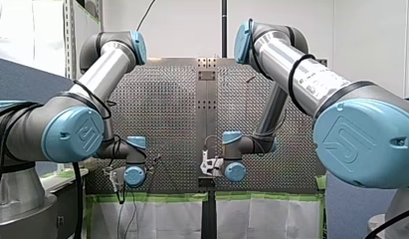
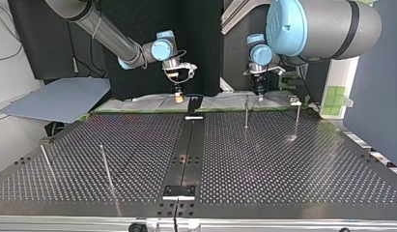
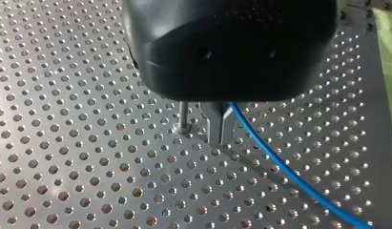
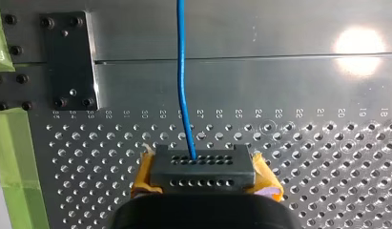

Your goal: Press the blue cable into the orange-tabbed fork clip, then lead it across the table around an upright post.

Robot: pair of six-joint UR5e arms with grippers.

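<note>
The blue cable (image 3: 279,167) leaves my left gripper (image 3: 221,129), whose metal fingers are shut on it just above the perforated table. A thin upright post (image 3: 183,114) stands close beside those fingers. In the right wrist view the blue cable (image 4: 180,71) runs straight ahead from my right gripper (image 4: 203,169). Its fingers with orange-yellow pads stand apart, on either side of a black, hole-dotted block that the cable runs into. In the top view my right gripper (image 2: 178,96) hangs at the far edge near the middle, and my left gripper (image 2: 260,92) hangs to its right, near a post (image 2: 246,113).
More upright posts stand on the table (image 2: 297,121) (image 2: 105,164) (image 2: 46,162). A small dark fixture (image 2: 194,104) sits at the far end of the black centre strip (image 2: 184,154). A black screwed plate (image 4: 69,62) and green tape (image 4: 12,157) lie beside my right gripper.
</note>
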